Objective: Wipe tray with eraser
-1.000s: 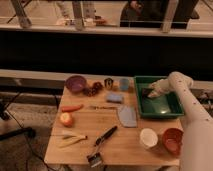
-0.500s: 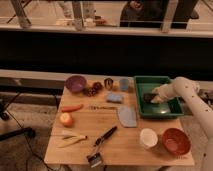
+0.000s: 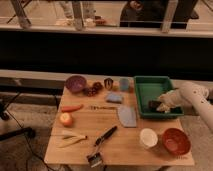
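Note:
The green tray (image 3: 145, 90) sits at the back right of the wooden table (image 3: 120, 150). My gripper (image 3: 159, 106) reaches in from the right on a white arm and is low inside the tray, near its front right corner. It is shut on the eraser (image 3: 153, 105), a small dark block that rests against the tray floor at the gripper's left tip. The rest of the tray floor is bare.
A purple bowl (image 3: 76, 83), grapes (image 3: 92, 91), a small blue cup (image 3: 124, 85) and a light blue block (image 3: 114, 97) stand left of the tray. A grey-blue flat piece (image 3: 127, 116), white cup (image 3: 148, 137), orange-red bowl (image 3: 175, 141), black-handled brush (image 3: 102, 142) and carrot (image 3: 72, 107) lie nearer.
My gripper has slid with the eraser from the middle of the tray toward its front right corner. The arm has swung right and uncovered the orange-red bowl.

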Controlling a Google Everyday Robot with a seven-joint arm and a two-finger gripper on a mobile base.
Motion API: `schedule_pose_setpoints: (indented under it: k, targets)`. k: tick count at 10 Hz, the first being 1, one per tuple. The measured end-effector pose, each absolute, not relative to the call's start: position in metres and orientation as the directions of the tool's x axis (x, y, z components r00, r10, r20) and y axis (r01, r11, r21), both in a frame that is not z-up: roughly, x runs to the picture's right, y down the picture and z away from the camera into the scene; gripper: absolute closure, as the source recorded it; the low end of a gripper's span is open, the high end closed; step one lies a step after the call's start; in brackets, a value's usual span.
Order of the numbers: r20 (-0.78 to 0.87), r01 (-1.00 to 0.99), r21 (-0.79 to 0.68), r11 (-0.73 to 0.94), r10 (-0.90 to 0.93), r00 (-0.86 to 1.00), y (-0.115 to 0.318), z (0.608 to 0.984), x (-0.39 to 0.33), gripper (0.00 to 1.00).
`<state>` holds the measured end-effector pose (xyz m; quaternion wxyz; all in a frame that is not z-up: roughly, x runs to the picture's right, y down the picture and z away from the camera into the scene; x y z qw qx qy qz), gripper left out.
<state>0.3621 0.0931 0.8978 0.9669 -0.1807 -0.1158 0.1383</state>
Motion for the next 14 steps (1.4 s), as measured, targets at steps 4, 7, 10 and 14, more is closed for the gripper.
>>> schedule_pose_setpoints:
  k: [4,7,10,14]
  targets:
    - [0.122,-0.254,-0.401,0.880,0.326,0.937,0.086,0.912,0.375,1.00]
    - [0.129,-0.243,-0.368,0.898,0.308,0.943,0.056,0.935,0.365,1.00]
    - [0.128,-0.234,-0.338,0.912,0.291,0.948,0.032,0.954,0.359,1.00]
    - [0.122,-0.215,-0.313,0.925,0.264,0.957,0.019,0.967,0.365,1.00]
